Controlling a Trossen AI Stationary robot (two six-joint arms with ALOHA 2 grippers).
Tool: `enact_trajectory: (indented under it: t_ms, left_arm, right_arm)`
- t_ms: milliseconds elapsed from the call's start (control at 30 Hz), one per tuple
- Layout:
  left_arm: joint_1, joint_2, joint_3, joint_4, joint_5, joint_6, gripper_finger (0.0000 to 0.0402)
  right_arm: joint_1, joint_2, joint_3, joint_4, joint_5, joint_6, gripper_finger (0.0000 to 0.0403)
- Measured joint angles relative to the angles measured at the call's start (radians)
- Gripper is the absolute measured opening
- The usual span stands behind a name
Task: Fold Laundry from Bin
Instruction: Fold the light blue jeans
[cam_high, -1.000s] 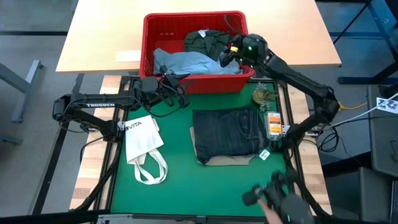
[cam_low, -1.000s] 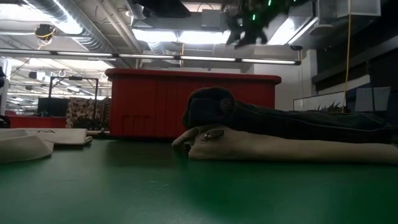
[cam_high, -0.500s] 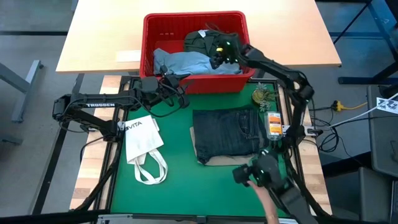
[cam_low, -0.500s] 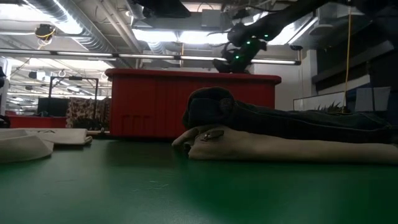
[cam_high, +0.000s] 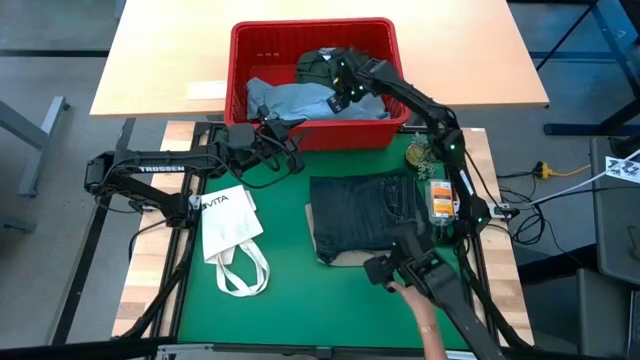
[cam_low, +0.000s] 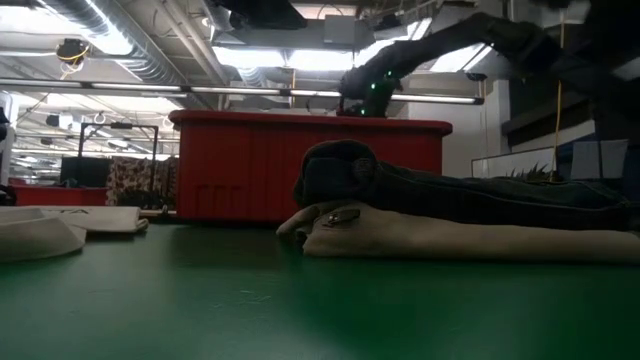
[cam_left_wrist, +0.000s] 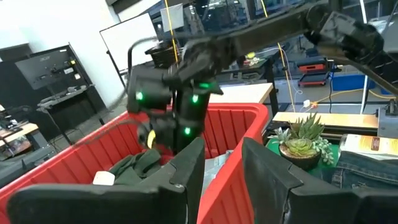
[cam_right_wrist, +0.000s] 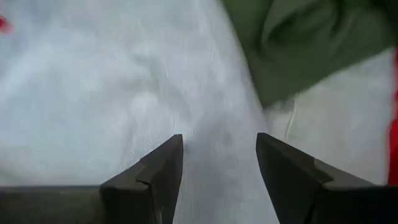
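The red bin (cam_high: 312, 38) stands at the table's far edge. Inside it a light blue garment (cam_high: 290, 100) lies beside a dark olive piece (cam_high: 318, 64). My right gripper (cam_high: 338, 96) reaches down into the bin, open, its fingers (cam_right_wrist: 155, 171) just over the light blue cloth (cam_right_wrist: 93, 93), with the olive piece (cam_right_wrist: 298, 43) beside them. In the low view my right gripper (cam_low: 362, 98) shows above the bin's rim. My left gripper (cam_high: 292, 150) waits open in front of the bin's near wall, pointing level at it (cam_left_wrist: 222, 146).
Folded dark jeans (cam_high: 365, 212) lie on beige trousers (cam_high: 372, 258) on the green mat. A white tote bag (cam_high: 230, 232) lies near the left. A small potted plant (cam_high: 422, 153) stands by the bin's right corner. A person's hand (cam_high: 430, 325) shows at the near edge.
My right gripper has gone toward the table's left edge and down into the bin, tipping from nearly level to steeply downward. It has stayed open.
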Motion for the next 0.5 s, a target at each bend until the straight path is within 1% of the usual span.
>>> enact_trajectory:
  t_ms: [167, 367, 500]
  left_arm:
    - [0.0, 0.0, 0.0, -0.017, 0.031, -0.001, 0.0103]
    - [0.0, 0.001, -0.001, -0.055, 0.034, -0.047, 0.0103]
    - [0.0, 0.001, -0.001, -0.065, 0.034, -0.049, 0.0103]
  right_arm:
    - [-0.008, 0.046, 0.0, -0.03, 0.0, -0.009, 0.0205]
    - [-0.018, 0.088, 0.001, -0.025, -0.003, -0.023, 0.0205]
    - [-0.02, 0.119, 0.001, -0.022, -0.006, -0.024, 0.0205]
